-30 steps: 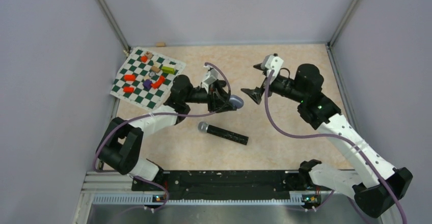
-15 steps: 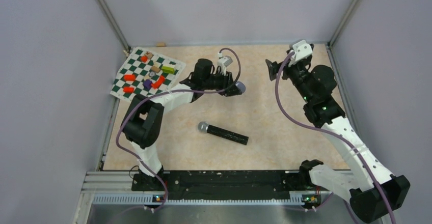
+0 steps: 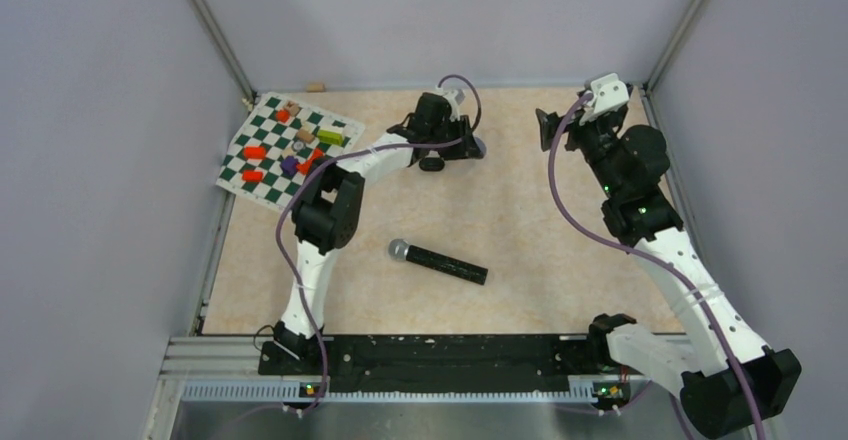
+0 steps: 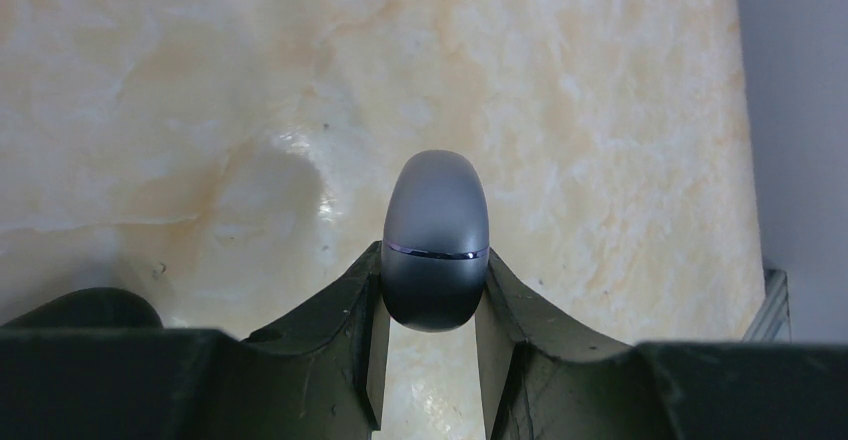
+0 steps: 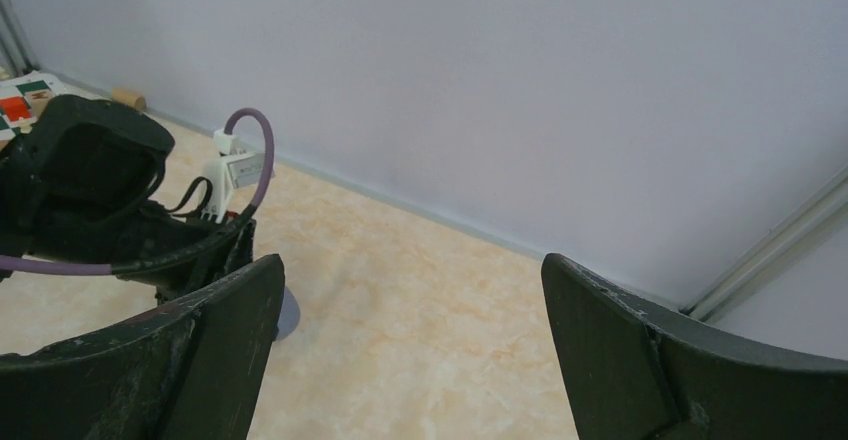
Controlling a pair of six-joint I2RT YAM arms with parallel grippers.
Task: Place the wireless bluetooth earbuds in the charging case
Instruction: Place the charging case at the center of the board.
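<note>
From above, the left end effector (image 3: 468, 148) is pinching the grey charging case (image 3: 477, 146) over the far middle of the table (image 3: 450, 210), while the right end effector (image 3: 546, 128) is hanging spread and empty near the far right corner. The left wrist view is showing the case's seam closed. The right wrist view is showing wide-apart fingers (image 5: 200, 360). No earbuds are showing anywhere, so insertion seems not yet begun
</note>
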